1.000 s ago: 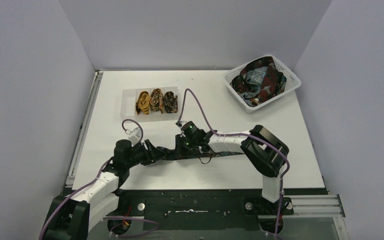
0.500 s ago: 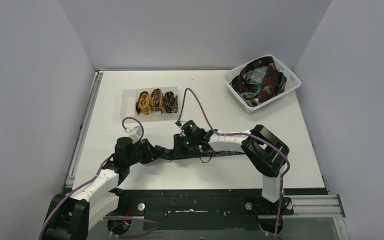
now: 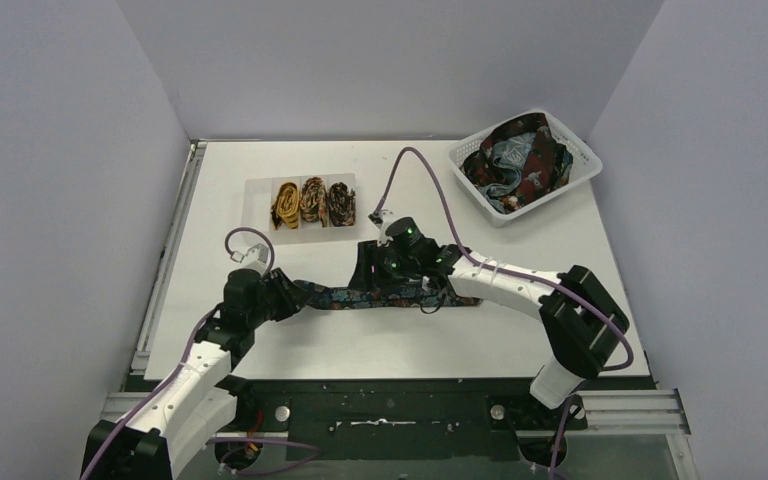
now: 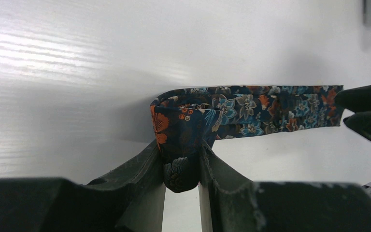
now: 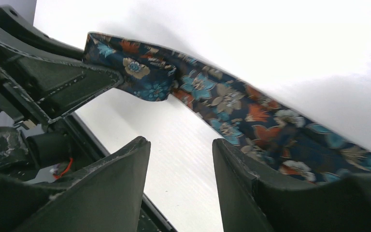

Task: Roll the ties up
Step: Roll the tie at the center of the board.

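Observation:
A dark navy tie point(image 3: 360, 297) with a blue and orange floral print lies as a strip across the near middle of the table. My left gripper point(image 3: 288, 296) is shut on its folded left end, and the left wrist view shows the fold pinched between the fingers point(image 4: 181, 147), with the strip point(image 4: 270, 108) running off to the right. My right gripper point(image 3: 372, 272) hovers over the tie's middle. In the right wrist view it point(image 5: 181, 142) is open and empty, with the tie point(image 5: 232, 104) passing just beyond its right finger.
A clear organizer tray point(image 3: 255, 205) at the back left holds three rolled ties point(image 3: 307, 202). A white lattice basket point(image 3: 585, 160) at the back right holds several loose ties point(image 3: 516, 160). Purple cables arch over both arms.
My left gripper has pulled the tie's end to the left, drawing the strip out longer. My right arm has stretched out and its gripper has shifted slightly right and back.

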Robot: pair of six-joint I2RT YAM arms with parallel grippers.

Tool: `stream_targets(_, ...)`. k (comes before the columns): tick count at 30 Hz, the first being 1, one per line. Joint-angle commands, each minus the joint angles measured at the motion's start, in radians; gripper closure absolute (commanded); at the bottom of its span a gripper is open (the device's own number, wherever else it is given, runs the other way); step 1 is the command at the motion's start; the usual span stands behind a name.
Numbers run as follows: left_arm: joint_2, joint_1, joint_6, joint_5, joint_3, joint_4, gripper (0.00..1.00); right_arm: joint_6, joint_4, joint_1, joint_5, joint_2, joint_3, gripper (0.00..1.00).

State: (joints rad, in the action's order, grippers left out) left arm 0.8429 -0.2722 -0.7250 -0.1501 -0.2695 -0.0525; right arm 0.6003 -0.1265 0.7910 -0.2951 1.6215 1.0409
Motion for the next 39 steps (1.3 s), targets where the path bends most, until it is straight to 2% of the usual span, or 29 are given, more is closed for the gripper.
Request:
stream_targets(1, 0.041, -0.004, 0.046, 0.051, -0.089, -0.065, 0.76, -0.083, -0.049, -0.069, 0.068, -0.02, -0.045, 0.48)
stream_targets(7, 0.095, -0.059, 0.099, 0.192, -0.211, -0.182, 0.77, -0.09, -0.05, -0.106, 0.038, -0.038, -0.072, 0.47)
stream_targets(15, 0.17, -0.264, 0.099, 0.522, -0.342, -0.341, 0.78, -0.085, -0.066, -0.126, 0.065, -0.087, -0.098, 0.46)
stream_targets(21, 0.264, -0.381, 0.114, 0.711, -0.445, -0.436, 0.78, -0.08, -0.084, -0.148, 0.084, -0.139, -0.116, 0.46)
stream_targets(30, 0.463, -0.543, 0.092, 0.907, -0.56, -0.511, 0.78, -0.057, -0.096, -0.198, 0.112, -0.213, -0.16, 0.45)
stream_targets(39, 0.615, -0.637, 0.092, 0.962, -0.641, -0.518, 0.78, -0.043, -0.111, -0.249, 0.152, -0.261, -0.193, 0.44)
